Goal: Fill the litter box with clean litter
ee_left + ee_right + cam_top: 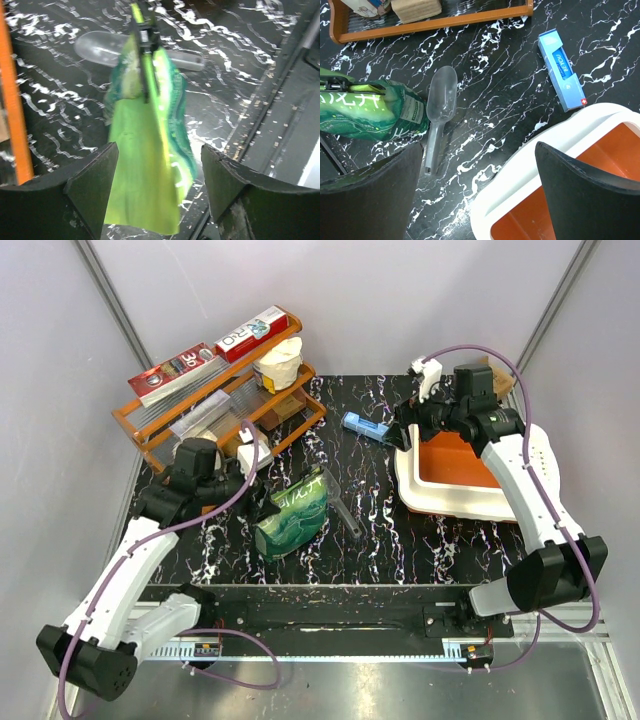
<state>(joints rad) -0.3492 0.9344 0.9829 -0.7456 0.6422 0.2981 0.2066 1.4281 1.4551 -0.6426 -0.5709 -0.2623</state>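
Litter box [450, 502], one: large plastic tray, white rim, orange inside, directly beneath right claw [479, 147], corner rim below one finger. Pouch [293, 515], one: glossy green, between left claw [159, 150] fingers. Scoop [439, 112], one, clear plastic, and carton [561, 70], one, blue: ahead of right claw. Left arm stretches forward; right arm bends over, claw pointing left. Right claw gapes wide, gripping nothing; left claw, partly open, is closing around the pouch.

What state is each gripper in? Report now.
Left gripper: jaws partly open and closing, green pouch between them, not clamped.
Right gripper: jaws open, empty, over the litter box corner.
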